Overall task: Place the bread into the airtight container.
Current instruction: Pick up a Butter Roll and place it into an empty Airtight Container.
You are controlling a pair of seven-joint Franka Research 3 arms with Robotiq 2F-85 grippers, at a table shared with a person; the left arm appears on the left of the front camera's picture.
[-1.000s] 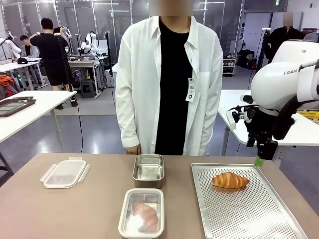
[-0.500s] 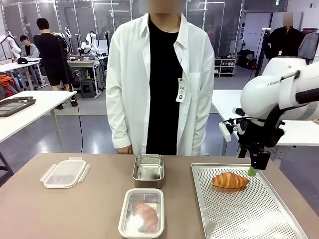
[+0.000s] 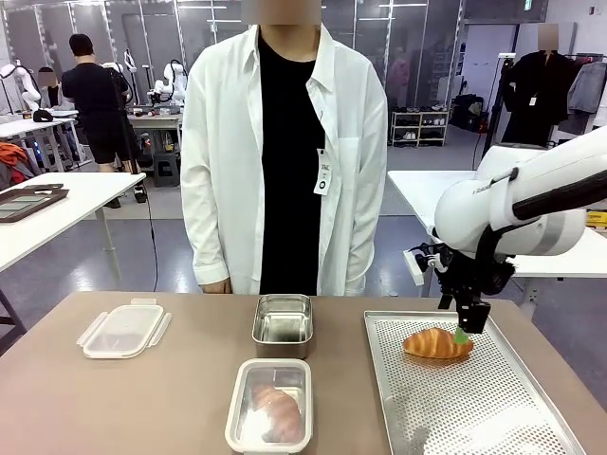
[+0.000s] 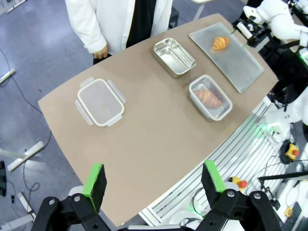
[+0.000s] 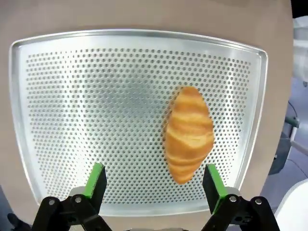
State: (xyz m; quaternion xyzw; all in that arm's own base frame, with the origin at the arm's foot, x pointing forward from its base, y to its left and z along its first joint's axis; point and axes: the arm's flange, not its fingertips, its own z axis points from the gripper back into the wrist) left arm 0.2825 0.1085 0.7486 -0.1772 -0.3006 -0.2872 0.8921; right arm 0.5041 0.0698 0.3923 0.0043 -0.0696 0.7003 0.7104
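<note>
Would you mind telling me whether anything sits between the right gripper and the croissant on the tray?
Nothing visible does: the open right gripper hangs close above the croissant, with bare perforated tray around it.

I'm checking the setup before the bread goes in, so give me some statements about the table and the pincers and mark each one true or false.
1. A croissant lies on the perforated tray. True.
2. The right pincer is shut. False: its fingers stand apart, just over the croissant.
3. The steel container holds nothing. True.
4. The clear plastic container has its lid on. False: the lid lies apart from it, towards the table's left side, and the container is open with a piece of bread inside.
5. The left pincer holds the lid. False: it is open and empty, high above the table.
</note>
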